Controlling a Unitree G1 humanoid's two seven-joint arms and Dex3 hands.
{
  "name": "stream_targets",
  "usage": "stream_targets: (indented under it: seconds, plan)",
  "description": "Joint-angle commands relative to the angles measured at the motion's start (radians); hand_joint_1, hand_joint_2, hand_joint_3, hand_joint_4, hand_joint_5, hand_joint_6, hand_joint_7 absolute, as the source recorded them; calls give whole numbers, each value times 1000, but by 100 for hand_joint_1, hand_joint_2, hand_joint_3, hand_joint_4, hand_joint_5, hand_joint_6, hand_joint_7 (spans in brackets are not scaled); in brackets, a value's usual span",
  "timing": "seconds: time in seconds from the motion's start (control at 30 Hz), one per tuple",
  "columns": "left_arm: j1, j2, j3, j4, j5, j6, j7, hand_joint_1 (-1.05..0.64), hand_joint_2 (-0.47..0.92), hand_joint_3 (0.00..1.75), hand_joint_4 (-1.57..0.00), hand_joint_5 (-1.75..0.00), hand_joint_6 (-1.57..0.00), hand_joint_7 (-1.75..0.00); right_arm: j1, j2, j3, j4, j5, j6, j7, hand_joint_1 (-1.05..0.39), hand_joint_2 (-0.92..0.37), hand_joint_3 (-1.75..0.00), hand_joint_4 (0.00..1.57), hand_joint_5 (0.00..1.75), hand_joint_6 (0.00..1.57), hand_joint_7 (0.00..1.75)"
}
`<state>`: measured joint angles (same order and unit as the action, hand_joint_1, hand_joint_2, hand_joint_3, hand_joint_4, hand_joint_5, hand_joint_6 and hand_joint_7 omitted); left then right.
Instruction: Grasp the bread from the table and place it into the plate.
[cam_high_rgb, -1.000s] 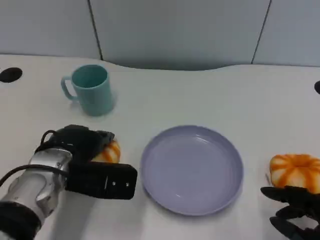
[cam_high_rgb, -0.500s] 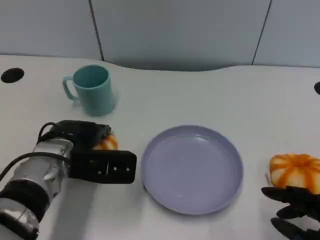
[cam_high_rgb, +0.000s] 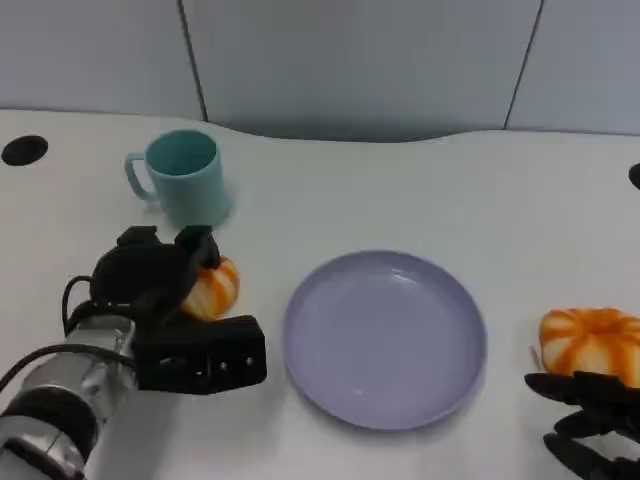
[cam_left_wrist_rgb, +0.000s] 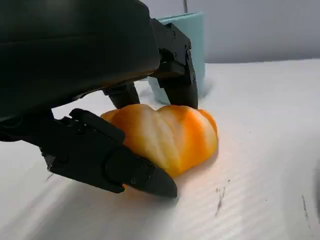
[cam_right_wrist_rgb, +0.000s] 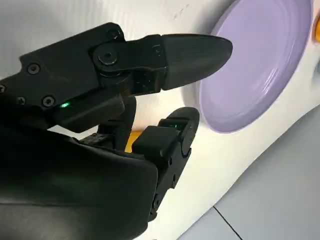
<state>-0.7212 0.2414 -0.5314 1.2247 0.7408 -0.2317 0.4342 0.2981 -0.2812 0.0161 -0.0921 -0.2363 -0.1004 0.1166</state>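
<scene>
**Left hand closes around the bread beside the plate**

Head view: the left hand (cam_high_rgb: 150, 275) wraps the bread (cam_high_rgb: 212, 289) on the worktop (cam_high_rgb: 400, 190), left of the plate (cam_high_rgb: 385, 338), near a teal mug (cam_high_rgb: 184, 180). The right hand (cam_high_rgb: 590, 420) rests by a second bun (cam_high_rgb: 592, 342).

Left wrist view: fingers (cam_left_wrist_rgb: 107, 157) grip the bread on both sides.

Right wrist view: its fingers (cam_right_wrist_rgb: 192, 47) are spread, holding nothing.

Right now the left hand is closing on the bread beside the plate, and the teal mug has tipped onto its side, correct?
Not quite. The left hand is around the bread beside the plate, but the head view shows the teal mug standing upright.
</scene>
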Motion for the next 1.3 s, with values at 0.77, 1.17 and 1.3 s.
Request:
stream_targets:
  seconds: [0.77,1.17,1.3]
  plan:
    - [-20,88,59,-97,-114,-131,-184,-10,90,11,-70,-175,-48,-175,-17,16,-2,1,-2,16,-15,-31,-92,-36,50,84,75,1]
    - [45,160,159,-388,-196,-224,-286,-2,84,5,-78,-175,-56,-175,-34,20,5,21,-8,9,-22,-30,-92,-36,51,84,76,1]
    - [49,143,160,-440,-214,-232,-348,-4,87,7,-78,-175,-56,-175,-41,19,7,22,-10,15,-20,-29,-92,-35,51,84,76,2]
